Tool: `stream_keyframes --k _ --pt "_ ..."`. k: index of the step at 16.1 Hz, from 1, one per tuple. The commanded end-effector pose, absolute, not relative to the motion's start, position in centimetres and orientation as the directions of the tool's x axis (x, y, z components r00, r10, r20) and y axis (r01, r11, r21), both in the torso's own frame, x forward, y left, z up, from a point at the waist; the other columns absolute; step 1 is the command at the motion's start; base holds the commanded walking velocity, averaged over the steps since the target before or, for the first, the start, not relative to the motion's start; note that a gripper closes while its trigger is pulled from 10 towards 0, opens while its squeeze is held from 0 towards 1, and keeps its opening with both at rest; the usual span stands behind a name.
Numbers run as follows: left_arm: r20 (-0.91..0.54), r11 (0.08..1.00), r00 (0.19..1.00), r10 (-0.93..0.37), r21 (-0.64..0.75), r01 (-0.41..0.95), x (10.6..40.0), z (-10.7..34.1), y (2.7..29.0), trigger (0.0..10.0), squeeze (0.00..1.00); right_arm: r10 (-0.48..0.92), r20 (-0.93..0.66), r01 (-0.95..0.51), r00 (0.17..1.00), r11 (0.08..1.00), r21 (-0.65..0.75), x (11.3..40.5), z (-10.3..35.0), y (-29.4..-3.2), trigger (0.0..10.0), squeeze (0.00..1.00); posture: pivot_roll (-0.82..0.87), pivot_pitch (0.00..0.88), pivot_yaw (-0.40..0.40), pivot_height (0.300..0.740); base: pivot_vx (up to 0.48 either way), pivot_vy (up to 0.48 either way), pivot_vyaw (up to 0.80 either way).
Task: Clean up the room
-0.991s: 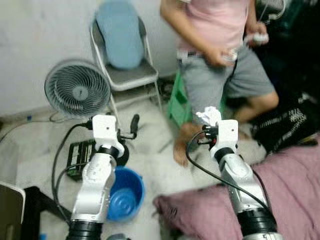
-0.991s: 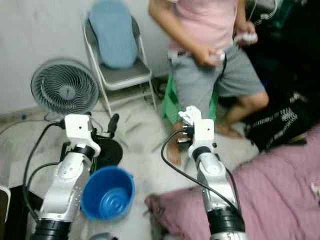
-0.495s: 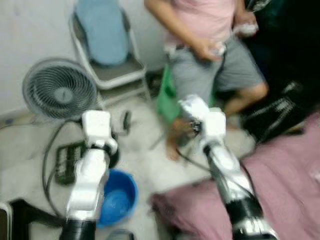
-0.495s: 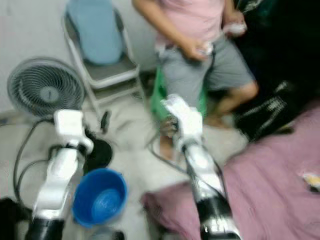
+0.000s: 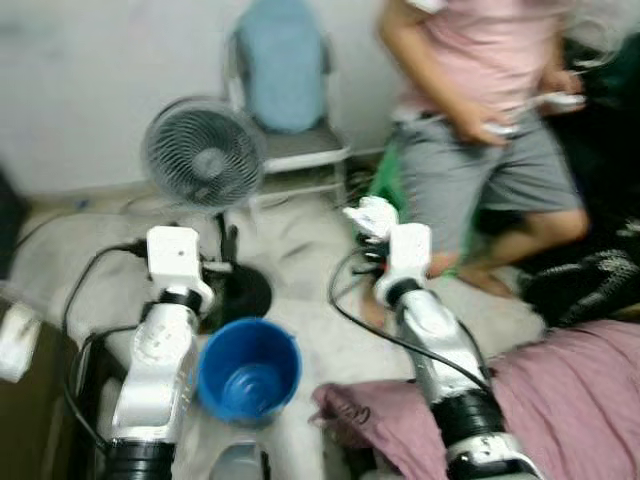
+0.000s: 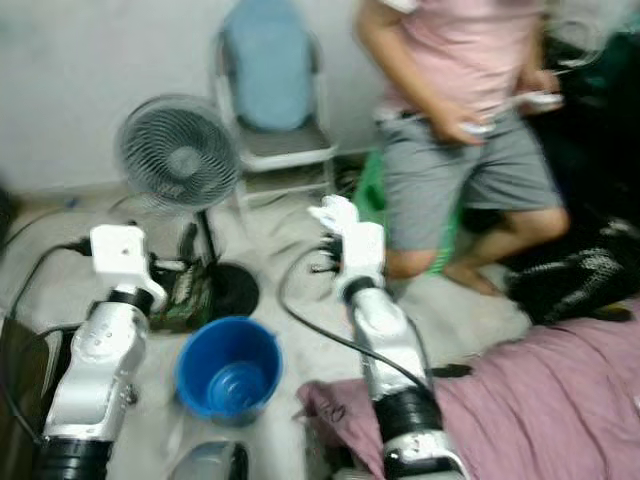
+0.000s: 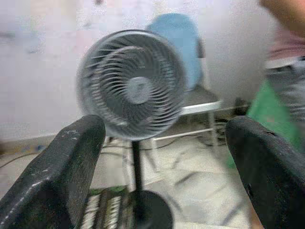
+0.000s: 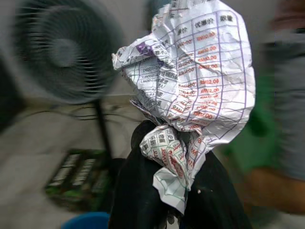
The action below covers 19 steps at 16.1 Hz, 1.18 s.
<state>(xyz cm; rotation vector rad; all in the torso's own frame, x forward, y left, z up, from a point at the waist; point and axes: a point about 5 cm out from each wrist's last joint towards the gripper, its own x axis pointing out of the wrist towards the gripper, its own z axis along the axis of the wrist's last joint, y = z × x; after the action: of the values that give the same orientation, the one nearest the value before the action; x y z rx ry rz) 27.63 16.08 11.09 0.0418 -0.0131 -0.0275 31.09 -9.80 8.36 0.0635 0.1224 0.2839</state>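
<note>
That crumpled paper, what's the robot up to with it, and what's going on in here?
The robot is tidying up. Its right hand is shut on a crumpled printed paper, held up in front of it. Its left hand is open and empty, facing a standing fan. A blue bucket sits on the floor between the arms, a likely spot for the paper. A person sits close by, holding something pale, beside a folding chair and a pink blanket.

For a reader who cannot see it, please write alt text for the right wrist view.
The right gripper is shut on a crumpled printed paper, which stands above its black fingers. Behind it, blurred, are a standing fan and the rim of a blue bucket.
</note>
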Motion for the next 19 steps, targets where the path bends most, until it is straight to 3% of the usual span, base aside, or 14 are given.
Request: stream_keyframes --k 1,12,19 --pt "0.019 0.999 0.999 -0.036 0.036 0.035 27.8 11.3 15.6 10.0 0.00 0.267 -0.099 -0.261 0.959 0.963 0.065 31.4 8.7 -10.4 10.0 0.00 0.03 0.000 -0.032 0.740 0.000 0.000 0.80" --pt "0.009 1.000 1.000 0.010 0.011 -0.010 28.3 11.2 15.8 10.0 0.00 0.266 -0.084 -0.261 0.960 0.963 0.066 31.5 8.9 -10.5 10.0 0.00 0.02 0.000 -0.027 0.740 0.000 0.000 0.78" --pt "-0.002 1.000 1.000 -0.009 -0.003 0.009 27.9 11.0 15.6 10.0 0.00 0.168 -0.106 -0.164 0.980 0.985 0.045 31.4 8.4 -11.5 10.0 0.00 0.02 0.000 -0.031 0.740 0.000 0.000 0.00"
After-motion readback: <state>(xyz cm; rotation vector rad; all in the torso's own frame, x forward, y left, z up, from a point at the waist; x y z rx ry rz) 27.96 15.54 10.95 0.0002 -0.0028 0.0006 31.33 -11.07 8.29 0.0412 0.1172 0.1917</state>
